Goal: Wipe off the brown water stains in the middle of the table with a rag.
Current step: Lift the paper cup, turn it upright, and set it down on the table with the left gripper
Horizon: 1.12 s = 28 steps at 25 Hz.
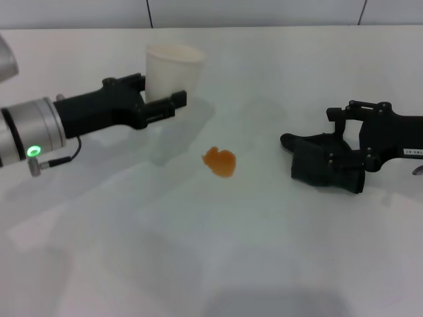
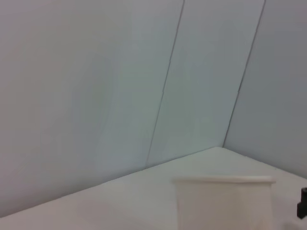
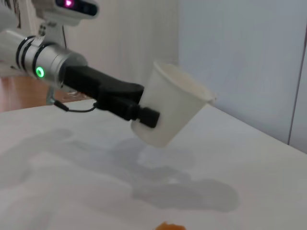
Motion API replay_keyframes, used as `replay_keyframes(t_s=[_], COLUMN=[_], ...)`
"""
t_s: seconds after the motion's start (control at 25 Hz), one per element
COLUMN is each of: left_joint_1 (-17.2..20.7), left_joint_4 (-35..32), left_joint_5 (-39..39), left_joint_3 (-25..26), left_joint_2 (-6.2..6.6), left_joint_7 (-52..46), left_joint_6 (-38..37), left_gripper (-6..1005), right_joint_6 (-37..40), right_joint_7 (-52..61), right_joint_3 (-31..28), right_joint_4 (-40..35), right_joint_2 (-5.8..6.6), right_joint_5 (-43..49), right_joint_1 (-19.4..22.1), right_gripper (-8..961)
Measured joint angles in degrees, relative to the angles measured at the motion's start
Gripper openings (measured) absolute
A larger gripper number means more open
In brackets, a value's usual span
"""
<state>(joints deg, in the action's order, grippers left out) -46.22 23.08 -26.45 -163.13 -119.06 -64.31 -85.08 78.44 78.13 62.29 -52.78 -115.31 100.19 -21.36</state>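
- The brown water stains (image 1: 219,162) are seen as one small glossy orange-brown blob with an irregular rounded outline, lying near the middle of the table (image 1: 198,264); in the right wrist view only its top edge (image 3: 169,226) is caught.
- The table is a plain white, smooth top, marked only by soft grey shadows (cast by the arms and the cup).
- A white paper cup (image 1: 173,71) is gripped by the left gripper (image 1: 162,105), whose fingers are closed on the cup's wall; the cup is held clear of the table, on the robot's left of the stain and farther back.
- In the right wrist view the cup (image 3: 172,111) is shown tilted, its mouth turned up and away from the black gripper body (image 3: 139,114); its shadow is laid on the table beneath it.
- In the left wrist view only the cup's rim and upper wall (image 2: 224,201) are seen against the white table top (image 2: 96,96).
- The rag (image 1: 325,163), dark and wrinkled, is found on the robot's right, well apart from the stain.
- The rag is seen at the fingers of the right gripper (image 1: 344,158); whether the cloth is resting on the table or held just above it cannot be told.
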Motion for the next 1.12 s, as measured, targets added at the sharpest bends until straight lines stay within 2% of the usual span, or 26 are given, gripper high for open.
replay_keyframes(t_s=[0.28, 0.56, 1.12], left_joint_1=[3.86, 7.32, 8.51], left_joint_4=[-3.55, -4.48, -6.68], left_joint_5=[-3.68, -9.37, -7.31], left_joint_3=[0.07, 0.09, 0.09], left_joint_2=[-0.11, -0.15, -0.21], left_joint_7=[7.94, 9.86, 8.82], left_joint_6=[0.01, 0.01, 5.96], left_gripper=[663, 663, 658], right_joint_6=[-0.04, -0.13, -0.18], right_joint_7=[0.00, 0.00, 0.00], right_joint_3=[0.01, -0.19, 0.04], right_joint_4=[-0.02, -0.36, -0.57], right_joint_2=[0.00, 0.00, 0.00], right_joint_5=[-0.23, -0.69, -0.70], right_joint_1=[0.02, 0.16, -0.11], right_gripper=[870, 870, 869])
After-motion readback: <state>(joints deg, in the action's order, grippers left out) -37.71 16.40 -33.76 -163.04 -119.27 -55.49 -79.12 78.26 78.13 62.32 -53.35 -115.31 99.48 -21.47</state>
